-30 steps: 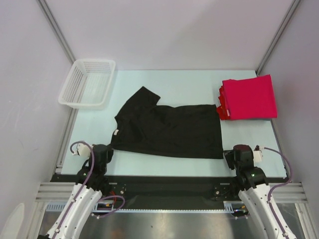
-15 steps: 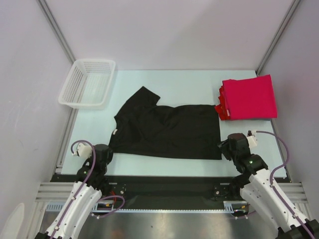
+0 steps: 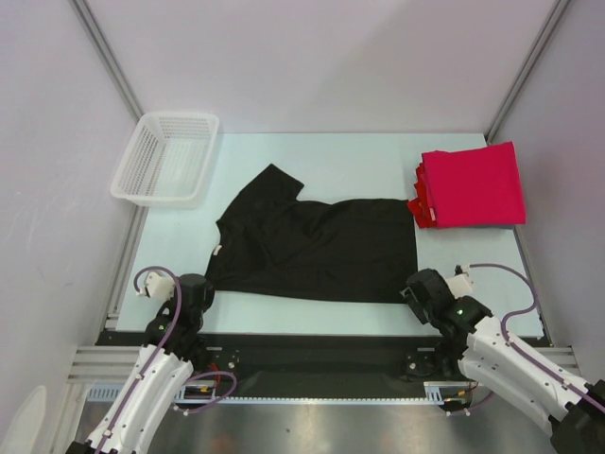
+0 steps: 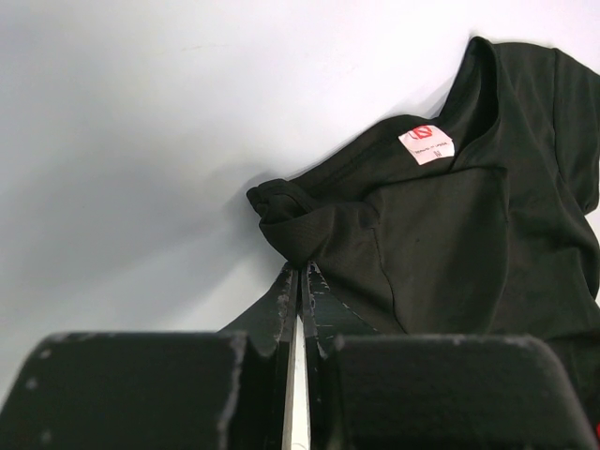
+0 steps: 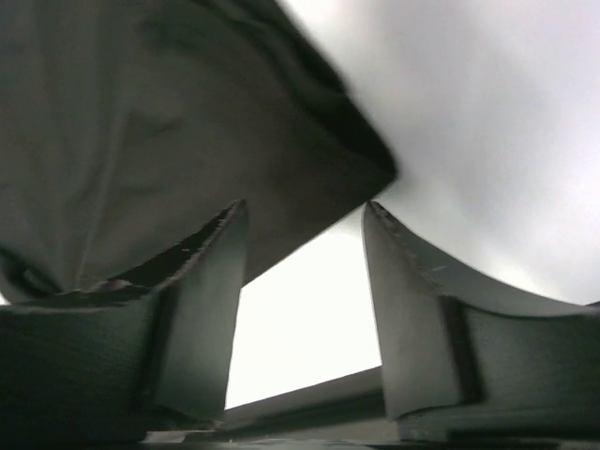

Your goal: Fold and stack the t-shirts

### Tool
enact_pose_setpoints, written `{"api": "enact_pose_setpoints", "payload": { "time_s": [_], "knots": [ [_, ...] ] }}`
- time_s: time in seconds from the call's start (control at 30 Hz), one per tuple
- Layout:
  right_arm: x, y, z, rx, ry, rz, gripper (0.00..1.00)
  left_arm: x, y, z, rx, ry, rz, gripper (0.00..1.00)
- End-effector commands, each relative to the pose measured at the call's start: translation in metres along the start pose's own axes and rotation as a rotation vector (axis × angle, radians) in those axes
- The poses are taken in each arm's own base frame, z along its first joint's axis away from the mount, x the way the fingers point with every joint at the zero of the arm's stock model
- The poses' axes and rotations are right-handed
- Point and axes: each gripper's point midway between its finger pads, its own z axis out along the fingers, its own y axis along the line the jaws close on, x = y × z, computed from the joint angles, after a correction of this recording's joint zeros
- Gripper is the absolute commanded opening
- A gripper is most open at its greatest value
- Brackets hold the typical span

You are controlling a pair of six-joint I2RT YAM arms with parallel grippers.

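Observation:
The black t-shirt (image 3: 317,246) lies spread across the middle of the table, collar to the left. A stack of folded red t-shirts (image 3: 471,184) sits at the back right. My left gripper (image 3: 197,284) is shut, and its tips (image 4: 302,272) reach the rolled sleeve edge of the black t-shirt (image 4: 450,234), with the fabric pinched between them. My right gripper (image 3: 416,288) is open and low at the shirt's near right corner. In the right wrist view the black t-shirt (image 5: 141,112) lies just beyond the gripper (image 5: 305,225), its corner above the gap.
A white mesh basket (image 3: 165,156) stands at the back left corner. The table's near edge (image 3: 312,317) runs just below the shirt and both grippers. Frame posts rise at both back corners.
My right arm has swung left and down to the shirt's near right corner. The shirt's right edge has shifted slightly left. The left arm has barely moved.

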Motion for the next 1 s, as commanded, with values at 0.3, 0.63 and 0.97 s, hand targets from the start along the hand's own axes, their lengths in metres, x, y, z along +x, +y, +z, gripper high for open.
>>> {"api": "enact_pose_setpoints", "payload": {
  "time_s": [0.3,0.63,0.97],
  "knots": [
    [0.001,-0.021,0.021,0.026,-0.087,0.167,0.58,-0.014,-0.011,-0.005,0.036,-0.046,-0.009,0.07],
    [-0.011,-0.024,0.030,0.101,-0.183,0.184,0.52,-0.014,-0.013,-0.004,0.041,-0.044,-0.014,0.07],
    [-0.017,-0.017,0.037,0.165,-0.226,0.129,0.39,-0.013,-0.015,-0.003,0.048,-0.040,-0.015,0.07]
  ]
}}
